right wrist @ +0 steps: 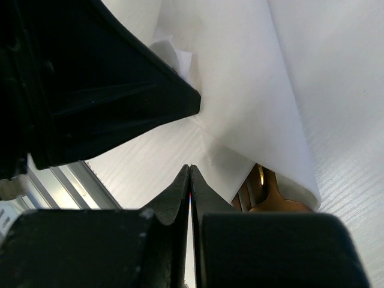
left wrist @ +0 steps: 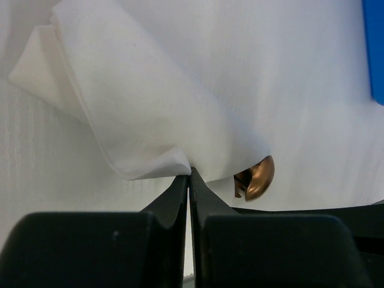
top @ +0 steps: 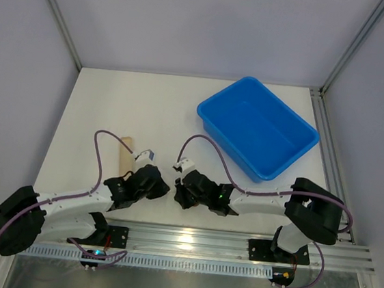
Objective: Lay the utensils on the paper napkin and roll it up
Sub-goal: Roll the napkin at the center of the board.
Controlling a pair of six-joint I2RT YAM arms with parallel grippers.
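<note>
I see my left gripper (left wrist: 189, 174) clenched on the paper napkin (left wrist: 150, 102)'s folded edge. My right gripper (right wrist: 190, 171) is clenched just beside the napkin, and the spoon (left wrist: 259, 177) peeks from under it.

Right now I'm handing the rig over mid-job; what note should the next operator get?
Left gripper: shut, pinching the paper napkin edge.
Right gripper: shut beside the fold, no clear hold.
Utensils lie under the folded-over napkin; the spoon bowl pokes out.
Done: utensils placed, napkin folded over them.
To do: finish the roll.
</note>
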